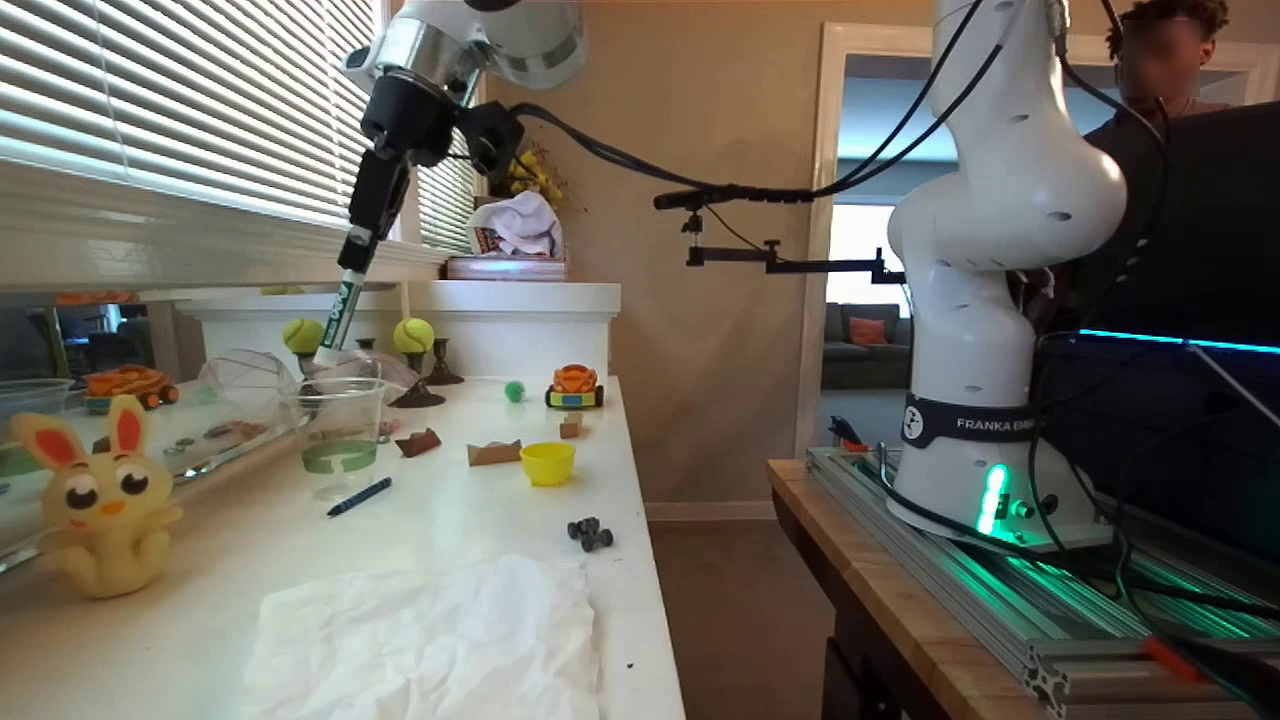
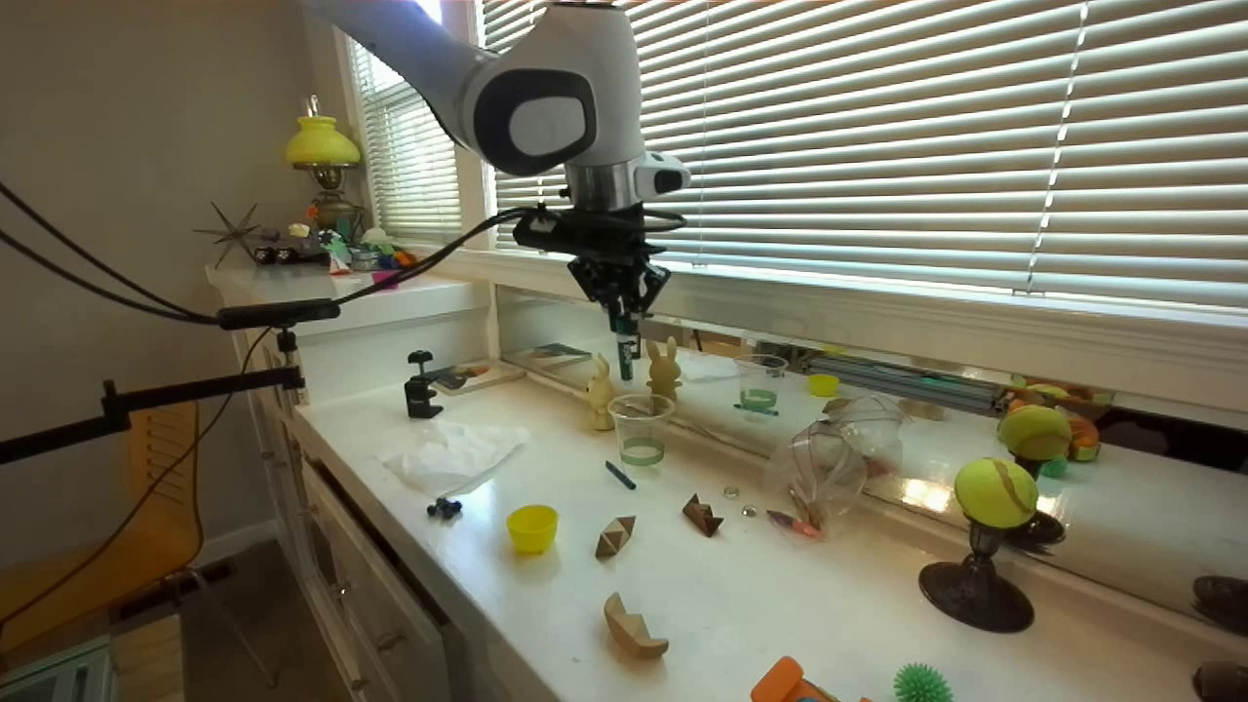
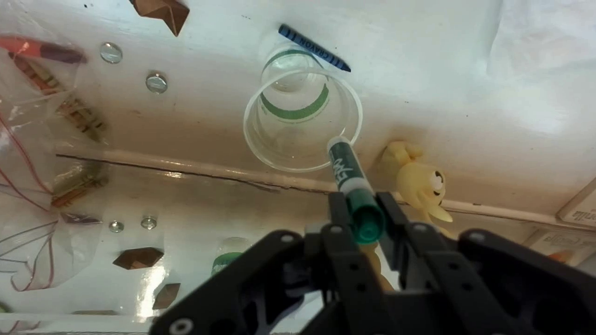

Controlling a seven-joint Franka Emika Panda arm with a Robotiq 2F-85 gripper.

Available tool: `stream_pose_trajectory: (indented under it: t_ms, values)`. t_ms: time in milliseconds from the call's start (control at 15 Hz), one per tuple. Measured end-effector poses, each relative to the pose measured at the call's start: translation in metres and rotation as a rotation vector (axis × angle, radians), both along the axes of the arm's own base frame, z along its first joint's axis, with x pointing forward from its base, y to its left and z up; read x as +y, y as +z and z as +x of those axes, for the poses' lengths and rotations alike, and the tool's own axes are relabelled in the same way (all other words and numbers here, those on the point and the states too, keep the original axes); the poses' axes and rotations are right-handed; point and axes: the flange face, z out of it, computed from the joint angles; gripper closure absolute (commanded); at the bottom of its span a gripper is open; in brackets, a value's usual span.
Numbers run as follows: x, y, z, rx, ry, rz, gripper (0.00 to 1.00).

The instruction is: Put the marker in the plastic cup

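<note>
The marker is green and white. It shows in both exterior views (image 1: 340,318) (image 2: 625,357) and in the wrist view (image 3: 347,165). My gripper (image 1: 357,252) (image 2: 626,327) (image 3: 361,204) is shut on its green cap end, and the marker hangs down, slightly tilted. The clear plastic cup (image 1: 340,425) (image 2: 642,450) (image 3: 294,113) stands upright on the white counter, with a green band near its base. The marker's lower end is a little above the cup's rim in both exterior views. In the wrist view that end overlaps the rim at the lower right. No marker shows inside the cup.
A blue crayon (image 1: 360,497) (image 3: 314,47) lies beside the cup. A yellow bunny figure (image 1: 112,500) (image 3: 414,179) stands near it by the mirror (image 2: 877,448). A plastic bag of crayons (image 2: 819,478), a yellow bowl (image 2: 532,528) and wooden pieces (image 2: 634,629) are also on the counter.
</note>
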Motion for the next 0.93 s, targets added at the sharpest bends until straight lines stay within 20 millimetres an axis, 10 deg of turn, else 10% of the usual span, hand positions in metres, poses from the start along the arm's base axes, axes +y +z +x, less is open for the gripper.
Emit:
stream_pose_trajectory:
  t_ms: [933]
  values:
    - [-0.004, -0.042, 0.000, 0.039, 0.049, -0.113, 0.95]
